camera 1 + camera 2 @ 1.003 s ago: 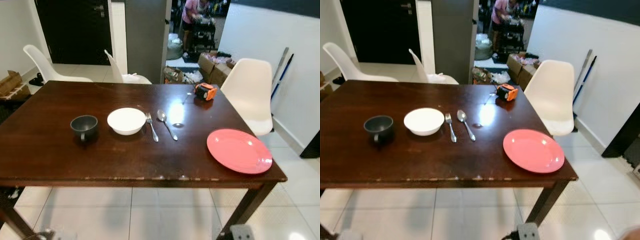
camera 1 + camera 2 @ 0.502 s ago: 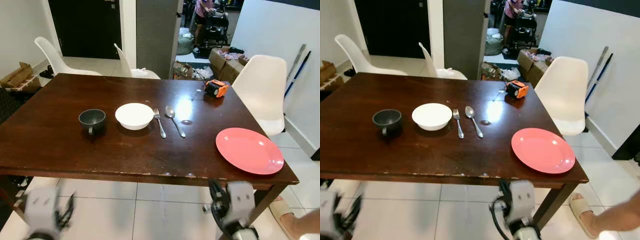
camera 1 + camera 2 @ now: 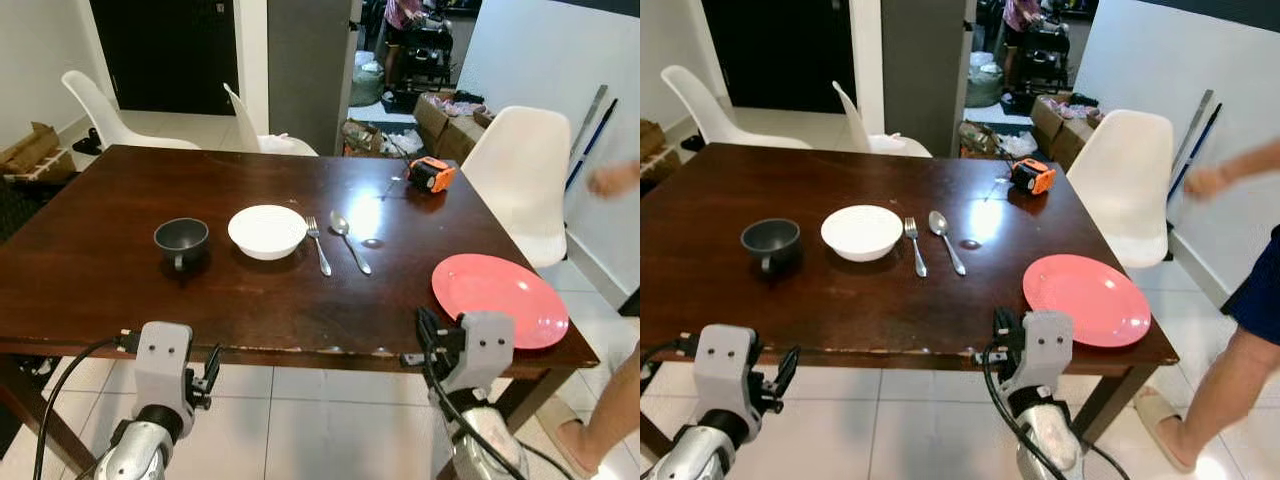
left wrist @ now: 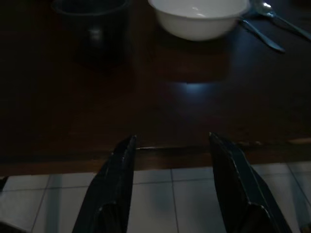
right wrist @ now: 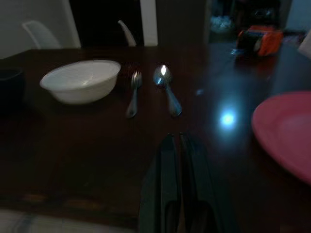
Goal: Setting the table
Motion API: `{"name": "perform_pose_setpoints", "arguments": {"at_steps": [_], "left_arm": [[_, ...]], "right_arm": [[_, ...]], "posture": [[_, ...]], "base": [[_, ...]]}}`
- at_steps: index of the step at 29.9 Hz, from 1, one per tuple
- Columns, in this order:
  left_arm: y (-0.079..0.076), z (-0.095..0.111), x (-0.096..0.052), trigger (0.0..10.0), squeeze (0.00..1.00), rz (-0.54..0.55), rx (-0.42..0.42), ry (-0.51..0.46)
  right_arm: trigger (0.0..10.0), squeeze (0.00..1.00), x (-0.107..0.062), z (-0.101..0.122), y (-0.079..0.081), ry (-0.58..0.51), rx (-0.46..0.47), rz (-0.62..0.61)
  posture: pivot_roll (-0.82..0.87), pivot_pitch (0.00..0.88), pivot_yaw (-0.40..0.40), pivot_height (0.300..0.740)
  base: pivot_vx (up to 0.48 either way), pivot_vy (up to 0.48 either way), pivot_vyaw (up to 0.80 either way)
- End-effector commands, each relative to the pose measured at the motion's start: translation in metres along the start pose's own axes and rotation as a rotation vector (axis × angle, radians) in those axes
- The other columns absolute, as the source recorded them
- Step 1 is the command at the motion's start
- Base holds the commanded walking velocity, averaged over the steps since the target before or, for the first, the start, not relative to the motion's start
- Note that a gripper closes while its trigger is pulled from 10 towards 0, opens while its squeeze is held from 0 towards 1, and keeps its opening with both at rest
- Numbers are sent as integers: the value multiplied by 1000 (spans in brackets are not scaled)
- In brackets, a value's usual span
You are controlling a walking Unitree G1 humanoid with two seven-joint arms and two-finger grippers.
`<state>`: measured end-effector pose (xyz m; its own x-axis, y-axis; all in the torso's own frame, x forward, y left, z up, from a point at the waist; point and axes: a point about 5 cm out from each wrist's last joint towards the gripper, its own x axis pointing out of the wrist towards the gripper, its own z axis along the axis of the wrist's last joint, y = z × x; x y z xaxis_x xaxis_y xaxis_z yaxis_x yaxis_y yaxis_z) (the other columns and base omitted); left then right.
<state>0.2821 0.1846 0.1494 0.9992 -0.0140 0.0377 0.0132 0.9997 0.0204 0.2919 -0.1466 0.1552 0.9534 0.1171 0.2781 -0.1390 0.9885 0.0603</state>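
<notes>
On the dark wooden table (image 3: 90, 280) stand a dark grey cup (image 3: 181, 238) and a white bowl (image 3: 267, 230). To their right lie a fork (image 3: 318, 246) and a spoon (image 3: 349, 240). A pink plate (image 3: 498, 300) lies by the front right corner. My left gripper (image 4: 171, 140) is open and empty, just before the table's front edge, in line with the cup. At the same edge, beside the plate, is my right gripper (image 5: 175, 137), shut with nothing in it.
An orange tape measure (image 3: 432, 174) lies at the table's far right. White chairs stand at the right side (image 3: 520, 170) and behind the table (image 3: 100, 110). A person's arm (image 3: 612, 178) and leg (image 3: 600, 430) are at the right. Boxes and clutter fill the back.
Both arms have risen to the table's front edge. The person at the right has stepped further into view, with an arm now raised.
</notes>
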Motion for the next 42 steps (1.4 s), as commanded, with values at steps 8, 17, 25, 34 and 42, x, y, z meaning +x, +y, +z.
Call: {"name": "perform_pose_setpoints", "arguments": {"at_steps": [8, 17, 25, 34, 42], "left_arm": [[5, 9, 17, 10000, 0, 36, -44, 2], [-8, 4, 9, 10000, 0, 28, -34, -3], [-16, 9, 9, 10000, 0, -17, -35, -25], [-18, 9, 17, 10000, 0, -25, -22, -31], [-22, 8, 19, 10000, 0, -16, 32, -37]], "right_arm": [[10000, 0, -6, -1, -7, 46, 9, -46], [10000, 0, -4, -11, -14, 117, 0, -37], [10000, 0, 1, -7, -8, 103, 24, -42], [10000, 0, -4, -9, -8, 105, 35, -63], [10000, 0, 1, -12, 0, 108, 50, -36]], "posture": [[1, 97, 54, 740], [42, 117, 9, 740], [31, 123, 26, 740], [12, 102, 29, 740], [20, 90, 28, 740]], "base": [[0, 0, 0], [0, 0, 0], [0, 0, 0], [0, 0, 0], [0, 0, 0]]}}
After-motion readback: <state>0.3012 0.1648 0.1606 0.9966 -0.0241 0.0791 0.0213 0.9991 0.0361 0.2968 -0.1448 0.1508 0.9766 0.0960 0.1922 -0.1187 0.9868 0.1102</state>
